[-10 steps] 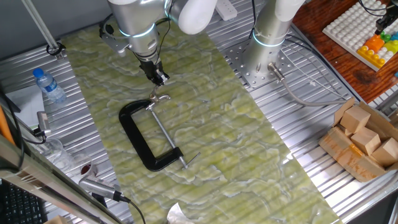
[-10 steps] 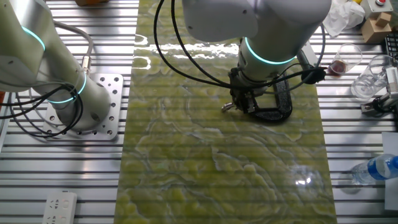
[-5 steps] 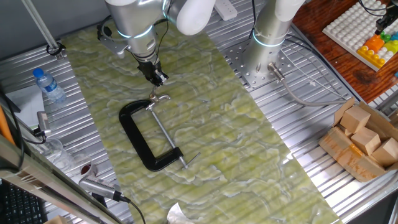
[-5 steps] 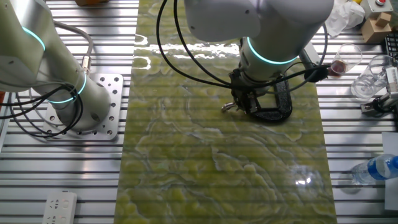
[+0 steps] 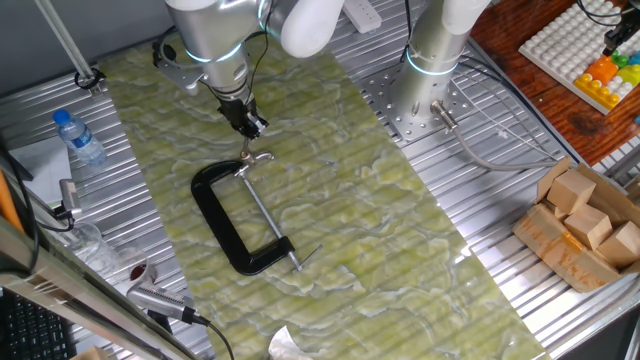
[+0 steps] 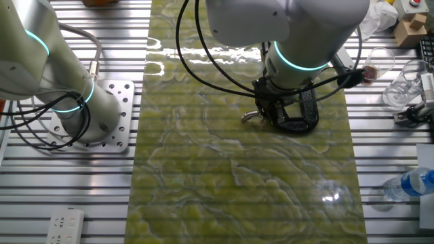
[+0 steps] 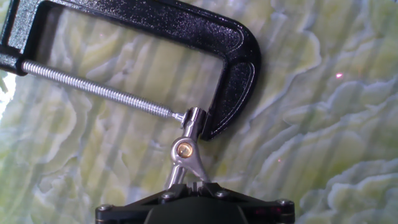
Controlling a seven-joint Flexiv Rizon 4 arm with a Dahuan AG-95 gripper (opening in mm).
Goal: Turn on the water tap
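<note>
While the water tap (image 5: 240, 215) lies flat, the claw (image 5: 250, 127) hovers just beside its handle, grip unclear.

White glossy arm (image 5: 215, 25), fat rounded links, thin cyan glowing ring round the joint collar near the wrist. Same ring visible from the other fixed view on the wide white link (image 6: 298, 34). Black cables (image 6: 203, 61) loop off the arm, running from 11 o'clock down toward the wrist; another black cable with a plug sticks out at 3 o'clock of the wrist. Small grey bracket on the wrist side at 9 o'clock. Gripper (image 5: 247, 122) black, narrow, boxy, much slimmer than the arm. Hand view shows black gripper body (image 7: 193, 208) along the bottom edge, flat-topped, with silver screw heads at both ends.
</note>
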